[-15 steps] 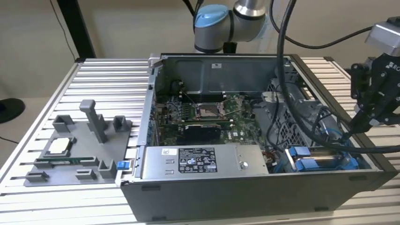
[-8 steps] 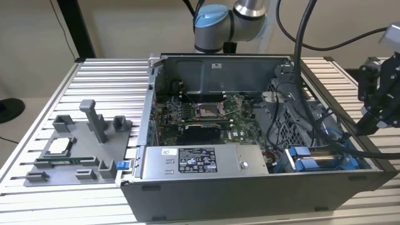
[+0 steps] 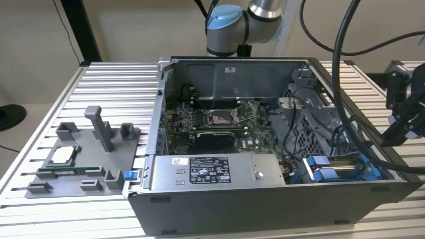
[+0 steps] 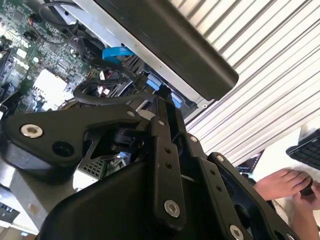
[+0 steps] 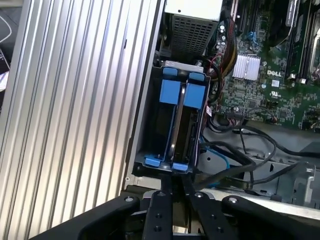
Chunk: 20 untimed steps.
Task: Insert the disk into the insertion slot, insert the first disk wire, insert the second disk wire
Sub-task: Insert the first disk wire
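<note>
The insertion slot (image 3: 311, 175) is the grey bay at the case's front corner, on the exterior view's right. In the first wrist view a blue-bracketed disk (image 5: 176, 125) stands on edge inside the insertion slot (image 5: 150, 125), with blue tabs at both ends. My black gripper (image 5: 172, 176) hangs just off the bay's near end, its fingers (image 5: 160, 210) closed on the end of a black cable. From outside, the gripper (image 3: 400, 130) hovers above the case's right wall. Black cables (image 5: 240, 167) and a blue wire (image 5: 220, 155) lie loose beside the bay.
A grey labelled power-supply box (image 3: 212, 172) sits beside the bay, the motherboard (image 3: 219, 119) behind it. A grey fixture with posts (image 3: 79, 154) stands on the ribbed table left of the case. Thick black hoses (image 3: 342, 74) cross above. A hand (image 4: 282, 182) rests by a keyboard (image 4: 305, 150).
</note>
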Motion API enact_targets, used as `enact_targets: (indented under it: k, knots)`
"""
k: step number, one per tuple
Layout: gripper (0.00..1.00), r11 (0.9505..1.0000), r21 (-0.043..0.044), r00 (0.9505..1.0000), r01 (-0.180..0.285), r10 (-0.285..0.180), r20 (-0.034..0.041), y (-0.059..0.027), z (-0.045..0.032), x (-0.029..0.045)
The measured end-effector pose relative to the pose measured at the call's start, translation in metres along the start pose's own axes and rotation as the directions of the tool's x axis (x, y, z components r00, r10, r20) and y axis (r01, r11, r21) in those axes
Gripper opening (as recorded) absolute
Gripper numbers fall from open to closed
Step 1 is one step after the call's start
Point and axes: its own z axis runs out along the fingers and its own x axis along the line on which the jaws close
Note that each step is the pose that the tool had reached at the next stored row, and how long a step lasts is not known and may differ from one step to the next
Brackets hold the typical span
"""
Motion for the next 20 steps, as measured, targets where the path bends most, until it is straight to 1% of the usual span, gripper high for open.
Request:
enact_targets:
  k: [2,4,5,7,9,10,12,15,17,18,20]
  knots:
    - [0.0,0.9996,-0.0297,1.0,0.001,-0.001,0.0028,-0.0026,-0.0003,0.0014]
    - [0.0,0.9984,-0.0565,1.0,0.002,-0.001,0.0055,-0.0054,-0.0005,0.0027]
    - [0.0,0.9979,-0.0652,1.0,0.002,-0.001,0.0065,-0.007,-0.0004,0.0034]
    - [0.0,0.9969,-0.0792,1.0,0.002,-0.002,0.0086,-0.0102,0.0001,0.005]
    - [0.0,0.9958,-0.0913,0.9999,0.003,-0.002,0.0102,-0.0127,0.0005,0.0066]
    - [0.0,0.9954,-0.0955,0.9999,0.003,-0.002,0.0106,-0.0137,0.0011,0.0074]
    - [0.0,0.9954,-0.0956,0.9999,0.003,-0.002,0.0106,-0.0137,0.0043,0.0095]
    - [0.0,0.9962,-0.0875,1.0,0.003,-0.002,0.0094,-0.0105,0.0091,0.0124]
    - [0.0,0.9966,-0.0822,1.0,0.002,-0.001,0.0087,-0.0048,0.0134,0.0114]
    - [0.0,0.997,-0.078,1.0,0.001,-0.001,0.0082,-0.0015,0.0154,0.0109]
    - [0.0,0.9978,-0.0661,1.0,0.0,0.0,0.0063,0.0041,0.0184,0.0099]
